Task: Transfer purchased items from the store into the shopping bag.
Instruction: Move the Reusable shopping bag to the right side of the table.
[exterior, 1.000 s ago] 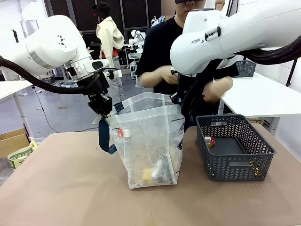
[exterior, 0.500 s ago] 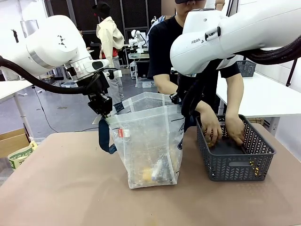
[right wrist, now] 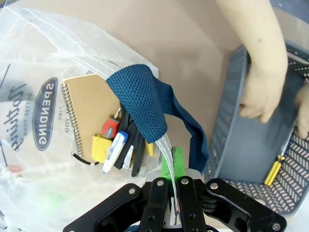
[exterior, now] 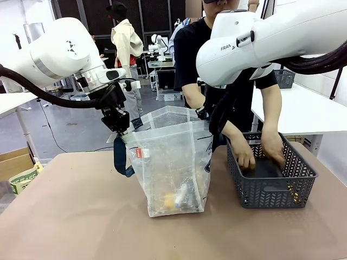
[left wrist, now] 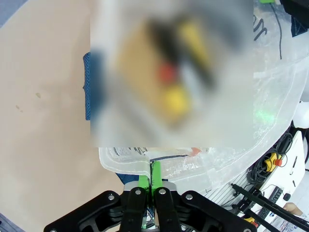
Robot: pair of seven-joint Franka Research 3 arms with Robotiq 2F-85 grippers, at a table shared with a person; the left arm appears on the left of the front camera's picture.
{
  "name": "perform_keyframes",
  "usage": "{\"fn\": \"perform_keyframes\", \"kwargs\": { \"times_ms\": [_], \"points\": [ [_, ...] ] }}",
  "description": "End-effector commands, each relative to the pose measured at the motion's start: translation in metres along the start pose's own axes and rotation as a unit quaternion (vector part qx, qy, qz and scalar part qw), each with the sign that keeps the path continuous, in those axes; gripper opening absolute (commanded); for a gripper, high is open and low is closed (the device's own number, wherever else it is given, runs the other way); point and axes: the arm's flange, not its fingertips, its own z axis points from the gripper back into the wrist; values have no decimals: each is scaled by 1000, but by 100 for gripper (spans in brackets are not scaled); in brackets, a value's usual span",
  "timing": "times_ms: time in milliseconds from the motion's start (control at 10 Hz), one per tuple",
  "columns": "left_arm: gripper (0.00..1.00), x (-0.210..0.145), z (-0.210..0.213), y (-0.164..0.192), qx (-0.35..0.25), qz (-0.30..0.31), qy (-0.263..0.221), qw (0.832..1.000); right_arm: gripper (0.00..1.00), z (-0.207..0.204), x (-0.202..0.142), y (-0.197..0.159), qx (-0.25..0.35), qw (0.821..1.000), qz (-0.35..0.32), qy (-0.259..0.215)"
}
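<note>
Holds the shopping bag (exterior: 173, 162) upright and open on the table (exterior: 81, 216) exactly as a second ago: left gripper (left wrist: 150, 175) clamped shut on the rim film beside the navy strap handle (exterior: 120, 158), right gripper (right wrist: 172, 164) clamped shut on the opposite rim, under the other strap. No shift in either arm or in the bag. Changed on the person's side instead: both hands, up at chest height behind the bag a second ago, now down inside the store (exterior: 274, 189), the dark grey lattice basket standing just beside the bag on the right arm's side. One hand (exterior: 245, 158) at the basket end nearest the bag, over the spot where a small red-and-white item lay in plain sight a second ago; other hand (exterior: 275, 153) farther along the basket floor. Cannot tell whether either hand is closed on anything. Already in the bag: a brown spiral notebook (right wrist: 89, 113), a yellow packet (right wrist: 101, 147), a white-and-blue tube (right wrist: 115, 145) and dark pen-like items (right wrist: 135, 147). Left in the basket: a yellow-handled tool (right wrist: 273, 168) against the wall. Judged from this: next pick probably under way, transfer partly done. Keep both grips steady and the bag mouth wide for the drop.
</note>
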Motion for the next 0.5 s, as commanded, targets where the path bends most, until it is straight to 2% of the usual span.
{"fn": "perform_keyframes", "kwargs": {
  "times_ms": [0, 400],
  "points": [
    [0, -3, -1, 0, -2, 1, -8, 1000, 0, -2, -3, -1, -2, 1000, -4, 0],
    [0, -3, -1, 0, -2, 1, -8, 1000, 0, -2, -3, -1, -2, 1000, -4, 0]
  ]
}}
